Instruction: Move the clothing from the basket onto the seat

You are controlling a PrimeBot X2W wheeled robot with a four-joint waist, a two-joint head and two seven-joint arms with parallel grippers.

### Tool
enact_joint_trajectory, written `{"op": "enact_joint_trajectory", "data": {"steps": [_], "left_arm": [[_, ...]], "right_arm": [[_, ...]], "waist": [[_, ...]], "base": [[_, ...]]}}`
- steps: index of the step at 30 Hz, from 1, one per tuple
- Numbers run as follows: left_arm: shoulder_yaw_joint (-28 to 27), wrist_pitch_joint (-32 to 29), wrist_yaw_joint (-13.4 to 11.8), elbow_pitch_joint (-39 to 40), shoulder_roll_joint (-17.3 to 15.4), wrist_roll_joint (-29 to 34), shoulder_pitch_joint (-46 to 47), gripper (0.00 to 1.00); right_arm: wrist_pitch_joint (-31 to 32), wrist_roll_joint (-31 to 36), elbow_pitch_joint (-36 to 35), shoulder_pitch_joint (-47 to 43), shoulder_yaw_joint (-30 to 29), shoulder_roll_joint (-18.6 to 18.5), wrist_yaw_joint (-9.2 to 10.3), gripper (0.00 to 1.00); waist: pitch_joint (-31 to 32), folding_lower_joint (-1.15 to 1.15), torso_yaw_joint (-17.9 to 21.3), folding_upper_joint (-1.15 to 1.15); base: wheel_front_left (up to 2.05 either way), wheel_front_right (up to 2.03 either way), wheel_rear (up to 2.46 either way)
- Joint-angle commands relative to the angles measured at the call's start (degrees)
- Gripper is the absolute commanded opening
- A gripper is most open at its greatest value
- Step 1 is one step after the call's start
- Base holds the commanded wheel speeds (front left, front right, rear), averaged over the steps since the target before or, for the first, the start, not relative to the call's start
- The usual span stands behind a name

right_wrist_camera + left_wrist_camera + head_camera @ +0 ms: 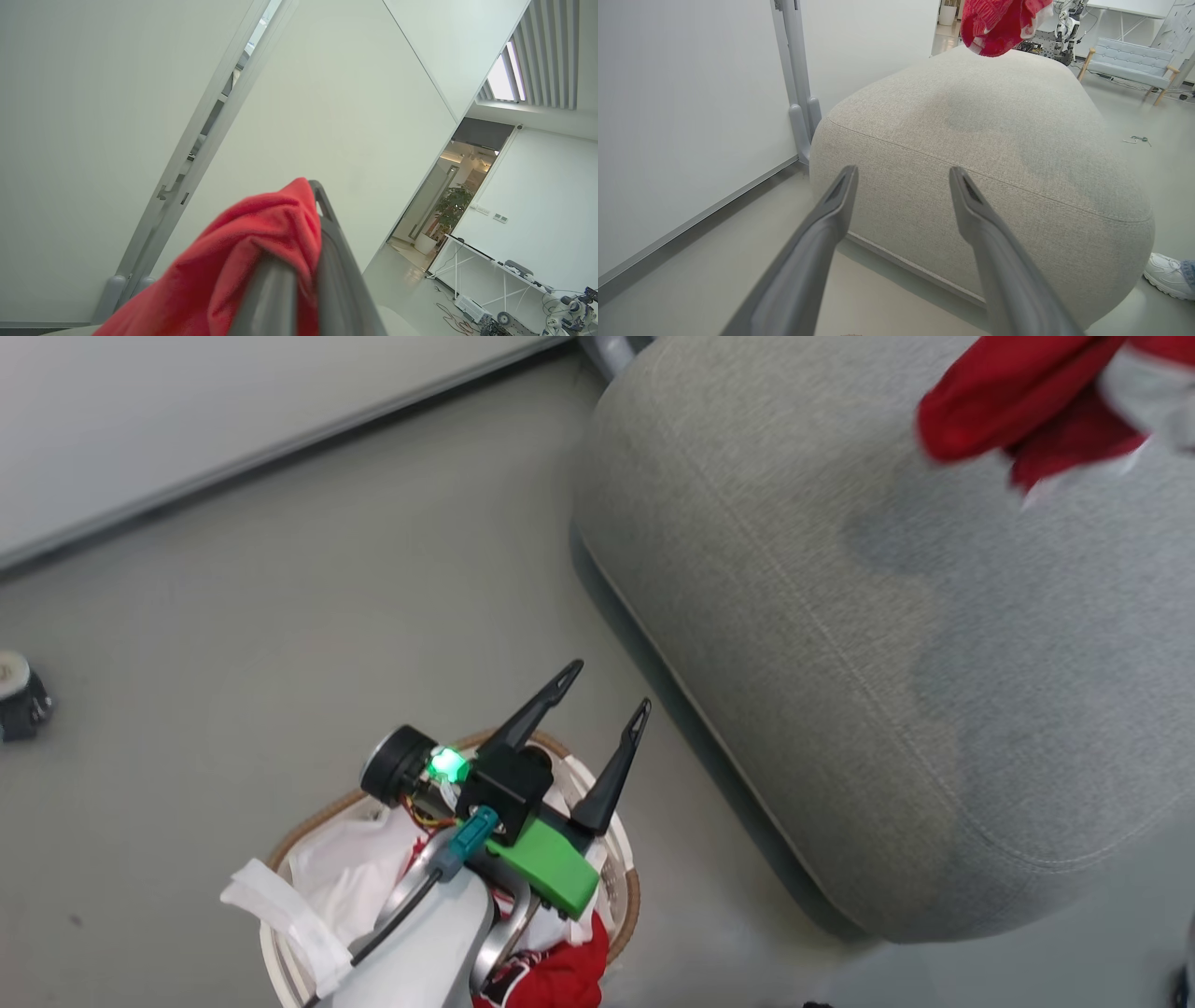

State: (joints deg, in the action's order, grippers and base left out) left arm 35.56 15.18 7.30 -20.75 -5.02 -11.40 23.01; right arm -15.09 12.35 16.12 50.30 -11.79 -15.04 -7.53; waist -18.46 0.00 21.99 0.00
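- Right gripper point(306, 205) clamped on red garment point(1008, 401); cloth hanging over far part of seat point(840, 616), apparently clear of it.
- Left gripper point(607, 686) spread wide, empty, above basket point(630, 887) on floor beside seat.
- Second garment point(555, 980) bunched in basket against white liner point(345, 868).
- Judged light, limp, not slippery: pinch a raised red fold, avoiding liner.

One red garment point(1018, 401), white trim, hangs bunched over the grey seat's point(840, 616) far right end. Second red piece point(560, 975) sits crumpled in the white basket point(633, 896), near left on the floor.
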Motion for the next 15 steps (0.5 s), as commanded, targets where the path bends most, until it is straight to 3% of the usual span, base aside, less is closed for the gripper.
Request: {"op": "enact_joint_trajectory", "data": {"steps": [1,10,15], "left_arm": [[-0.1,0.0,0.2,0.3,-0.9,0.4,1.9,1.0],[-0.5,0.0,-0.6,2.1,-1.9,3.1,7.2,1.0],[-1.3,0.0,-1.3,3.5,-2.2,3.6,8.8,1.0]], "right_arm": [[-0.1,0.5,0.7,2.2,-0.9,-1.0,0.08,0.0],[-0.1,3.7,5.6,10.8,-8.3,-5.7,0.08,0.0],[-0.1,5.8,8.4,11.5,-10.6,-5.6,0.08,0.0]], "waist": [[-9.4,0.0,-5.1,0.0],[-20.7,0.0,-10.7,0.0],[-24.5,0.0,-12.3,0.0]], "base": [[0.0,0.0,0.0],[0.0,0.0,0.0],[0.0,0.0,0.0]]}}
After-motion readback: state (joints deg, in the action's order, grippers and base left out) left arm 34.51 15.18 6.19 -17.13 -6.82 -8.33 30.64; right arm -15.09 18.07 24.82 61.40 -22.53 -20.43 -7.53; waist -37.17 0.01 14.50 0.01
